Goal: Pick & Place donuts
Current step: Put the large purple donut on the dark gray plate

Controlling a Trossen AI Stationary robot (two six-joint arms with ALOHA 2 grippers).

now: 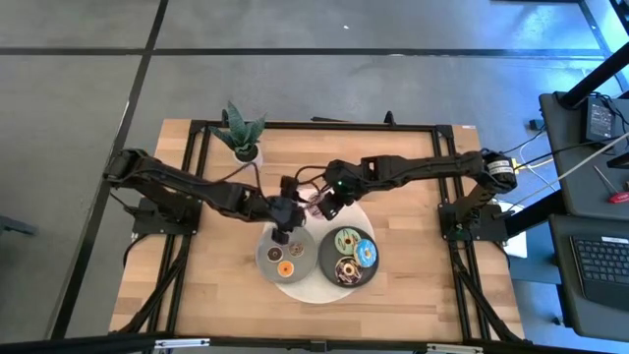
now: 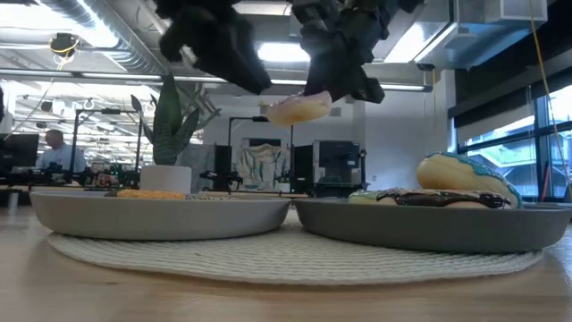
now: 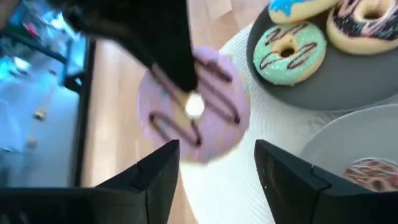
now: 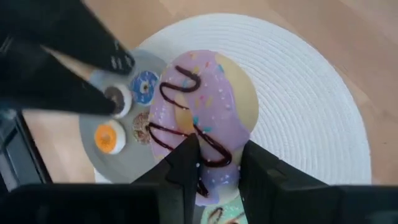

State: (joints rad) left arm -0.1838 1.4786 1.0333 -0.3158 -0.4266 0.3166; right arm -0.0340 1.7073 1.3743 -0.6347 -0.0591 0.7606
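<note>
Above the wooden surface, the right claw grips a pink donut, partly hiding it; the left claw hangs open nearby.

The wooden worktop stands on a grey floor crossed by dark seam lines. Beside it, on the picture's right in the high view, a dark desk carries a keyboard. Seen level across the worktop, the room is open and office-like — exposed ducts and strip lights overhead, tall windows on one side, monitors farther back, and a person seated far off.
</note>
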